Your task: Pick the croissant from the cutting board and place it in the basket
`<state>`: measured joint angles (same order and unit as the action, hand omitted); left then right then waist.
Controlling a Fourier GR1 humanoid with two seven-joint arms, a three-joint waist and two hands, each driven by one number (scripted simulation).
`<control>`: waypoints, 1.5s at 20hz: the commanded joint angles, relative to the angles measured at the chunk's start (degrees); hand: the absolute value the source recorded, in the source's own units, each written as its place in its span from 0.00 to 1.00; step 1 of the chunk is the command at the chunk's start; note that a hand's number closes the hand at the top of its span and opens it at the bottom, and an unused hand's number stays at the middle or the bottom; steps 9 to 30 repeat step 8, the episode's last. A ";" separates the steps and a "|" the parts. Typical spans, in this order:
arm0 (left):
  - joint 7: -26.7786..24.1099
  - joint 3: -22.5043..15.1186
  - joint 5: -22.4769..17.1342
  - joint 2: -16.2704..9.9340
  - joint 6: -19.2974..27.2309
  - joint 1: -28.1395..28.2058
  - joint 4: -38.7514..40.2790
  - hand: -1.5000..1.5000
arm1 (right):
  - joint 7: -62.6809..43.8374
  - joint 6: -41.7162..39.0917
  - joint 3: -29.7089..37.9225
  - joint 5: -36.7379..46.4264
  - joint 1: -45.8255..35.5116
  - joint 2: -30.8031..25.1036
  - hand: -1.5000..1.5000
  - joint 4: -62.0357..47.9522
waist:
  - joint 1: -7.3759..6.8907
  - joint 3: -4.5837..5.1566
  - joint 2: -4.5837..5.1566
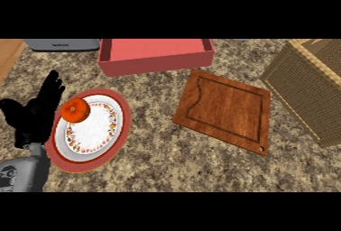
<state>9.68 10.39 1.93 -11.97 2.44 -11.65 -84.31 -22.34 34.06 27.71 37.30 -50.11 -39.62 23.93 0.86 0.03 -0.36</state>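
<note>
Counter: speckled beige-brown stone top, filling the view and bearing all items below; a strip of pale wood shows at its far left corner.
Basket: woven tan wicker, far right, running off the right edge, its wall slanting toward the near right; what lies inside it cannot be told.
Cutting board: dark reddish wood with a groove round its margin, set at a slant right of centre, just beside the basket; its surface is bare; the croissant shows nowhere in view, so its place cannot be told.
Red box: open, salmon-red walls, far centre, near the board's far corner.
Plate: white with floral rim and broad red border, near left.
Grey appliance: far left, only its near edge visible.
Left hand: black, at the left edge beside the plate; fingers straight and pointing far, holding nothing; grey forearm below it.
Orange fruit: round, on the plate's far-left part, close to the hand's fingers.
</note>
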 commanded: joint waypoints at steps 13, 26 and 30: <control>0.68 1.64 -1.39 -1.48 -1.43 2.66 -2.08 0.50 | 1.96 -12.86 5.48 -14.18 24.71 0.03 0.00 29.33 | 1.19 0.07 -0.36; 0.68 1.64 -1.39 -1.48 -1.43 2.66 -2.08 0.50 | 1.96 -12.86 5.48 -14.18 24.71 0.03 0.00 29.33 | 1.19 0.07 -0.36; 0.68 1.64 -1.39 -1.48 -1.43 2.66 -2.08 0.50 | 1.96 -12.86 5.48 -14.18 24.71 0.03 0.00 29.33 | 1.19 0.07 -0.36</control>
